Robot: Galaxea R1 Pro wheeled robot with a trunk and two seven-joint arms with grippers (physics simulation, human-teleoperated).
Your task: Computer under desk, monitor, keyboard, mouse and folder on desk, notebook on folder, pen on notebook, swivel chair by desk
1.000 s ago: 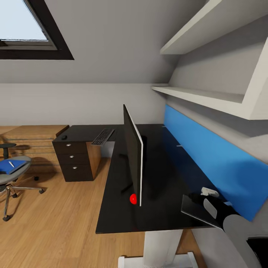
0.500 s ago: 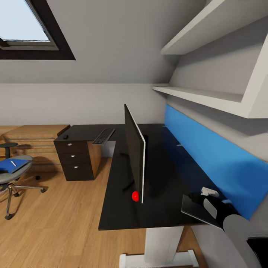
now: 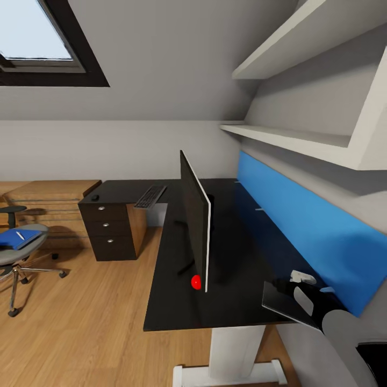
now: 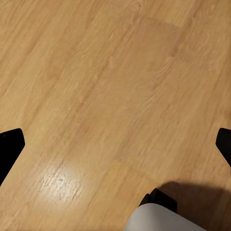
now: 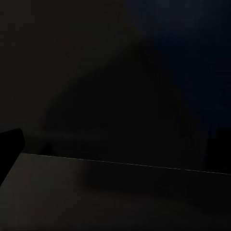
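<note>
Head view: folder (image 3: 19,238) on swivel chair (image 3: 16,257) far lower left, nearer our left arm; jaw states unclear.

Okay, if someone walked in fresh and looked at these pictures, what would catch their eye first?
Probably the thin black monitor standing edge-on in the middle of the dark desk, with a red dot at its lower corner. Next, the bright blue panel along the wall behind the desk. Far left, a blue folder lies on the swivel chair.
</note>
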